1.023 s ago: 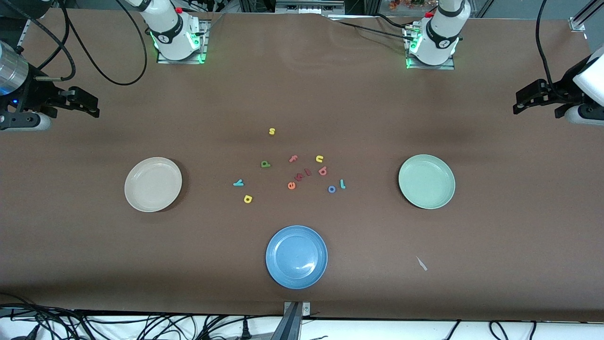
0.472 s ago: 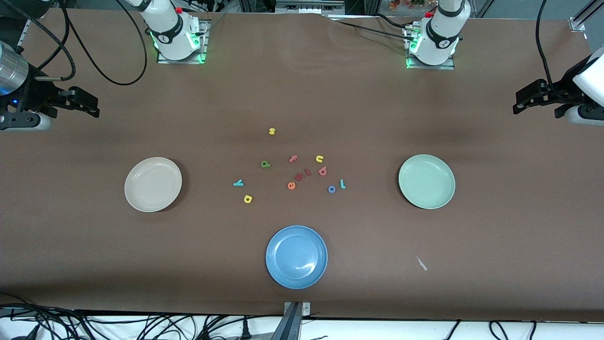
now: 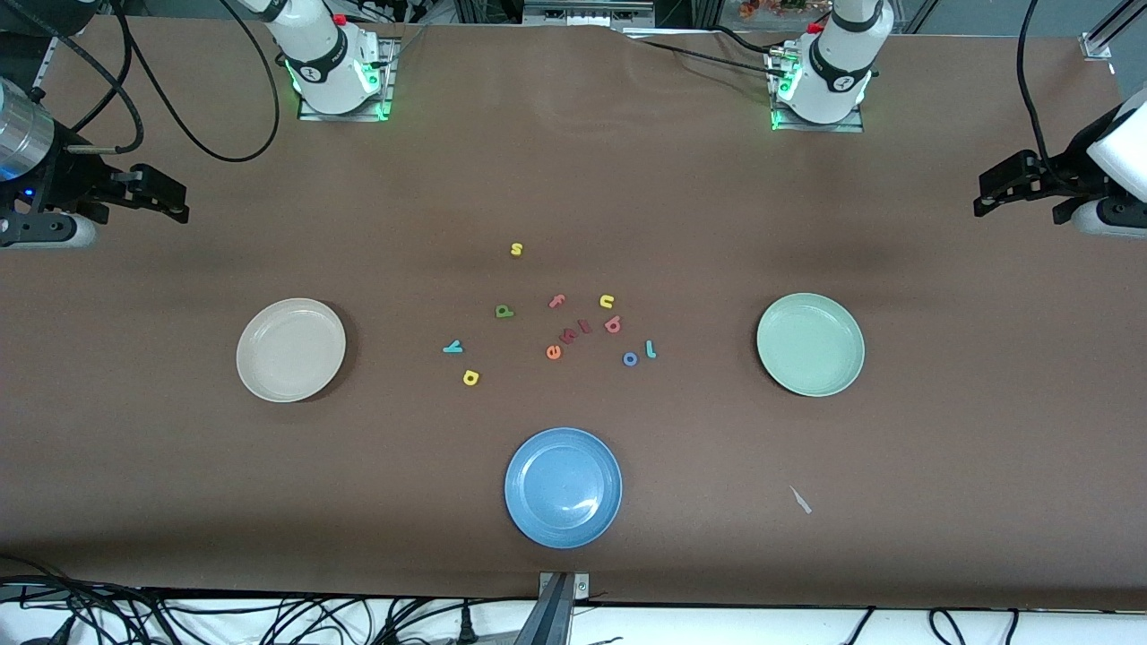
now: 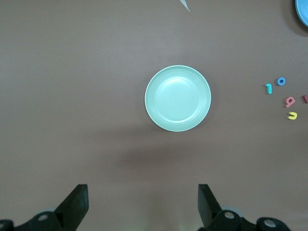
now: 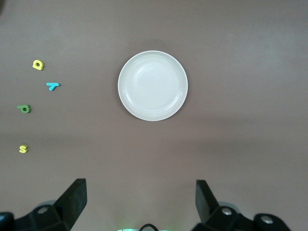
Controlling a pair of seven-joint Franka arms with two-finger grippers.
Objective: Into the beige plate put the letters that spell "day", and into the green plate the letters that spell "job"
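letters [image 3: 556, 327] between two plates [image 3: 291, 349] (third [image 3: 563, 486] nearer camera)

White arm bases [image 3: 333, 63] with green lights, red buttons; black cables; black grippers, silver wrist cylinder

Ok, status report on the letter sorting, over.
Left end effector and right end effector open, waiting above the table ends. Beige plate and green plate hold nothing. Path unobstructed.
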